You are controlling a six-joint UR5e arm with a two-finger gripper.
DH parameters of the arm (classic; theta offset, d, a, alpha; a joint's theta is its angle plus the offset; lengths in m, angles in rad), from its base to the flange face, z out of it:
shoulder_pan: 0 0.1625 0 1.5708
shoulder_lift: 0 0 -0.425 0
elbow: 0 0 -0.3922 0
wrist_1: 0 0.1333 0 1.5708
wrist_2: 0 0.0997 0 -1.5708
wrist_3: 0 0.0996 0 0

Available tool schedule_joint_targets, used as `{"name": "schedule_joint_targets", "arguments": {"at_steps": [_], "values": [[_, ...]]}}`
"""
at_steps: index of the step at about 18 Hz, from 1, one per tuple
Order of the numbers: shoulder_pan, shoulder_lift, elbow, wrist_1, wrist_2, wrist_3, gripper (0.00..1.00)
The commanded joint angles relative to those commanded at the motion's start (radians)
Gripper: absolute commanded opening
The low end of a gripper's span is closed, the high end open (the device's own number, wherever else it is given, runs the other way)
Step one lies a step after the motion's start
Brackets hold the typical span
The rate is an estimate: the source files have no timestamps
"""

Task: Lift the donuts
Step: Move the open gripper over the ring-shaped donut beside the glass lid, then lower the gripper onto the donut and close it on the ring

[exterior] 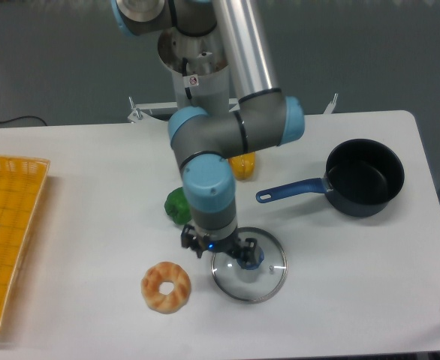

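So the donuts [166, 286] are really just one ring-shaped toy, golden-tan with pale cream streaks, sitting flat on the white counter [355, 262] toward the front edge, a bit left of centre. Nothing is touching it.

The gripper [221, 248] hangs low just up and to the right of it, right over the left rim of the round glass lid [248, 264] with the blue knob, which lies next to the donut on its right side. From this angle I honestly can't tell how far apart the jaws are; the wrist blocks most of them, and they don't seem to be holding anything.

Behind the arm there's a green pepper [175, 205], half hidden by the blue wrist joint, and a yellow pepper [242, 166] peeking out further back. A dark saucepan [363, 177] with a blue handle sits off to the right, well apart from the donut. A yellow basket [6, 232] is at the far left edge of the counter.
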Motion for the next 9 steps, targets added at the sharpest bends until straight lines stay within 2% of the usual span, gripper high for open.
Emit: {"name": "schedule_joint_targets", "arguments": {"at_steps": [5, 9], "values": [[-0.029, -0.018, 0.002, 0.041, -0.003, -0.068, 1.00], [-0.051, -0.040, 0.002, 0.049, -0.003, -0.098, 1.00]]}}
